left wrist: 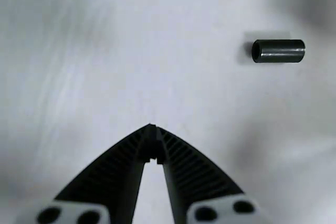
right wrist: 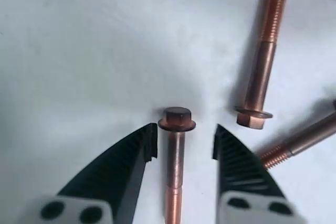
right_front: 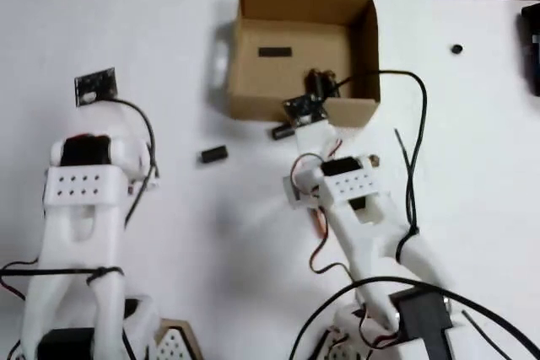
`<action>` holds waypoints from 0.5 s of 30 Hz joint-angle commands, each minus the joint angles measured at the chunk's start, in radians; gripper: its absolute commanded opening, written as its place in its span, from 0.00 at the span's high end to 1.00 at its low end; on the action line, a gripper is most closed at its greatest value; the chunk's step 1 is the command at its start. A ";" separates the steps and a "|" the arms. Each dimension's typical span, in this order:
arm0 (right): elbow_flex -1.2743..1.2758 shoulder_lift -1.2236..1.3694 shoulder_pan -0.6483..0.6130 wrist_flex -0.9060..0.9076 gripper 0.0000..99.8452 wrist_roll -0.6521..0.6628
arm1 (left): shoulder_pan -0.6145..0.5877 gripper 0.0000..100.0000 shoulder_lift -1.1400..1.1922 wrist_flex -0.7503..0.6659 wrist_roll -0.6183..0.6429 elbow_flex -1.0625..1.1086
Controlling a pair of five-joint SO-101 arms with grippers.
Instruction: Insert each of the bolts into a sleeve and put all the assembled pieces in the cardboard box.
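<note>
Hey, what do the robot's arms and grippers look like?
Both arms, left arm and right arm, are white plastic with black motors, a hole-dotted block near the wrist and black cables; the right one also carries red wires. The left gripper and right gripper have black, ribbed, wedge-shaped fingers on white bases with round holes.

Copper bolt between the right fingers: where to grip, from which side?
Grip the copper-coloured hex-flange bolt on its smooth shank just under the head, coming straight down from above. It lies flat on the white table, shank running lengthwise between the right gripper's open fingers, so they close across it.
</note>
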 commanded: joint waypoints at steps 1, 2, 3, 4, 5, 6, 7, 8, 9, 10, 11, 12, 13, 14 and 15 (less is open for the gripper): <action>-0.040 -0.030 -0.002 -0.007 0.74 -0.008 | -0.003 0.98 -0.028 0.002 -0.006 -0.004; -0.040 -0.053 -0.002 -0.004 0.73 -0.008 | -0.003 0.98 -0.026 0.000 -0.006 -0.004; -0.041 -0.082 -0.002 0.008 0.73 -0.008 | -0.003 0.98 -0.026 -0.006 -0.006 -0.004; -0.048 -0.119 0.002 0.027 0.73 -0.012 | -0.003 0.98 -0.025 -0.006 -0.006 -0.004; -0.066 -0.163 0.007 0.064 0.73 -0.037 | -0.003 0.98 -0.025 -0.006 -0.006 -0.004; -0.091 -0.211 0.018 0.114 0.73 -0.072 | -0.003 0.98 -0.025 -0.006 -0.006 -0.004; -0.123 -0.260 0.038 0.177 0.73 -0.100 | -0.003 0.98 -0.025 -0.006 -0.006 -0.004; -0.158 -0.309 0.059 0.245 0.73 -0.118 | -0.003 0.98 -0.025 -0.006 -0.006 -0.004; -0.198 -0.360 0.091 0.312 0.73 -0.121 | -0.003 0.98 -0.025 -0.006 -0.006 -0.004; -0.233 -0.409 0.131 0.371 0.73 -0.121 | -0.002 0.98 -0.025 -0.006 -0.006 -0.004; -0.272 -0.456 0.176 0.430 0.73 -0.120 | 0.005 0.98 -0.023 -0.006 -0.006 -0.004; -0.308 -0.501 0.226 0.489 0.73 -0.117 | 0.014 0.98 -0.023 -0.006 -0.006 -0.004; -0.338 -0.535 0.274 0.541 0.73 -0.098 | 0.026 0.98 -0.023 -0.006 -0.006 -0.004; -0.358 -0.568 0.312 0.585 0.73 -0.052 | 0.041 0.98 -0.023 -0.006 -0.006 -0.004; -0.371 -0.598 0.348 0.631 0.73 0.020 | 0.061 0.98 -0.023 -0.006 -0.006 -0.004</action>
